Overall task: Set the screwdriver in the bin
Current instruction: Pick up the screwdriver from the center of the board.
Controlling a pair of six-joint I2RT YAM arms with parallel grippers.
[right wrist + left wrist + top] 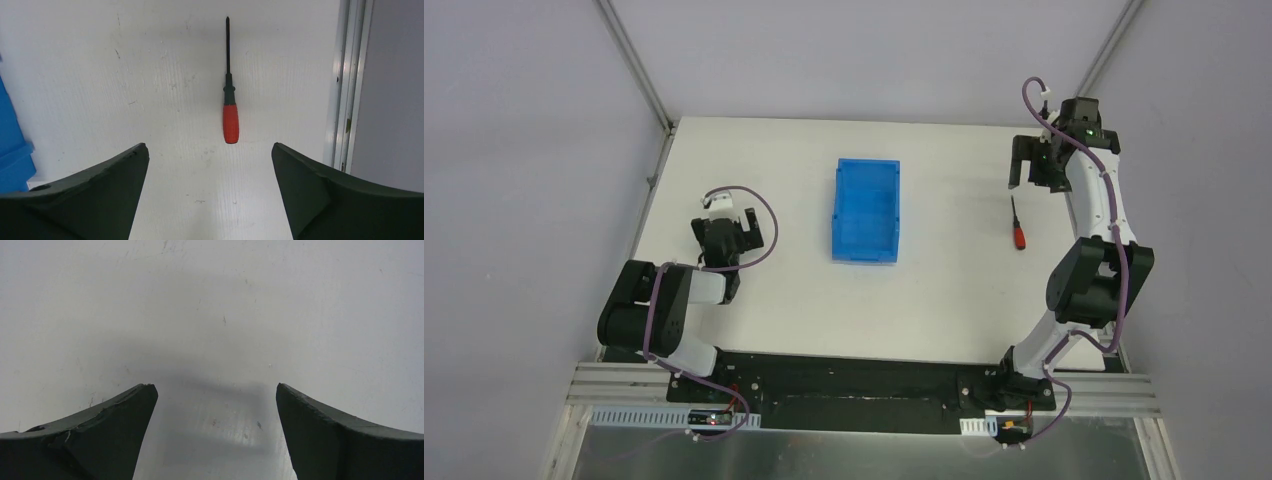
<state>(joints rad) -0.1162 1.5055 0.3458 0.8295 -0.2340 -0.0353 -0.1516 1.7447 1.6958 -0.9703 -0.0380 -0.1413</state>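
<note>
White table (754,160) fills my top view. A rectangular opaque blue plastic bin (865,210) sits in the middle. A small screwdriver (1018,225) with a red handle and thin black shaft lies on the table right of the bin, well apart from it. My right gripper (1034,168) hangs just past its tip; my left gripper (727,238) sits far left. Left wrist view: fingers spread wide over the table. Right wrist view: fingers spread wide, holding nothing, the screwdriver (229,90) lying ahead, handle toward me.
</note>
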